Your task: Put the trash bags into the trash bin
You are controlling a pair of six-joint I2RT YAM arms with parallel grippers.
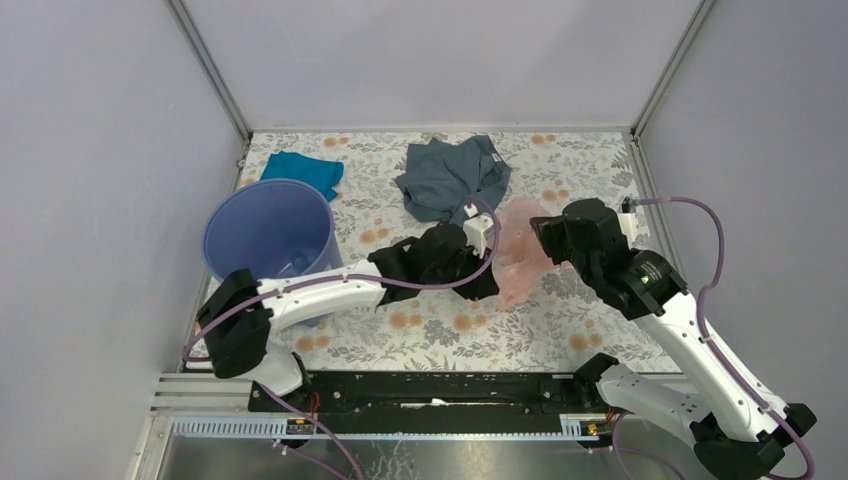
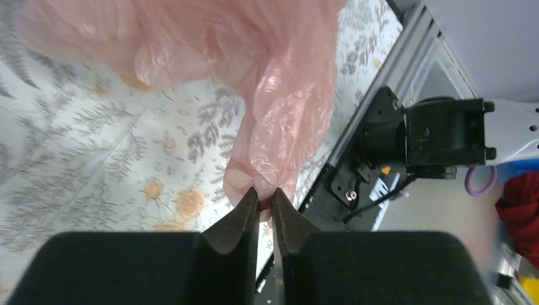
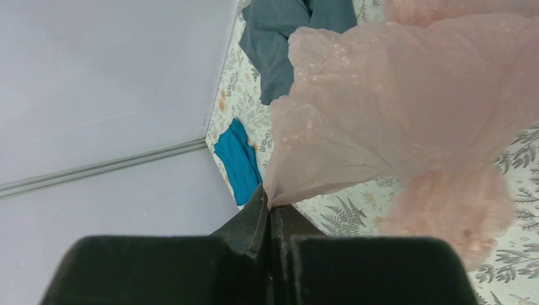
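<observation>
Near edge: both arm bases, white links, black joints, purple cables. The counter (image 1: 450,330) has a flat pale cover printed with grey ferns and orange flowers.

Mid counter, right of centre: the trash bag (image 1: 520,250), thin translucent pale pink film, crinkled and glossy, bunched into loose folds. It sits between the two pincers, outside the trash bin and well apart from it. Can't tell if its lower part touches the counter.

Left pincer (image 2: 266,194): black wedge fingers almost together, nipping a twisted, gathered tail of the film. The bag fans out wide beyond the tips.

Right pincer (image 3: 268,197): fingers pressed tight on a pointed corner of the same film. The sheet spreads out from that pinch, with a second crumpled lobe lower right in the right wrist view.

Left side: the trash bin (image 1: 228,262), a round blue-violet plastic bucket with smooth tapered walls, upright, mouth open upward. The left arm's white link crosses in front of its near wall. Inside is mostly bare blue plastic, with a small pale patch near the bottom, too small to identify. No pink film in it.

Far side: a teal cloth (image 1: 305,172), soft, folded, just beside the bin's far rim. At far centre is a grey-blue garment (image 1: 450,180), matte fabric, rumpled in a heap, near the bag's far edge; contact unclear.
</observation>
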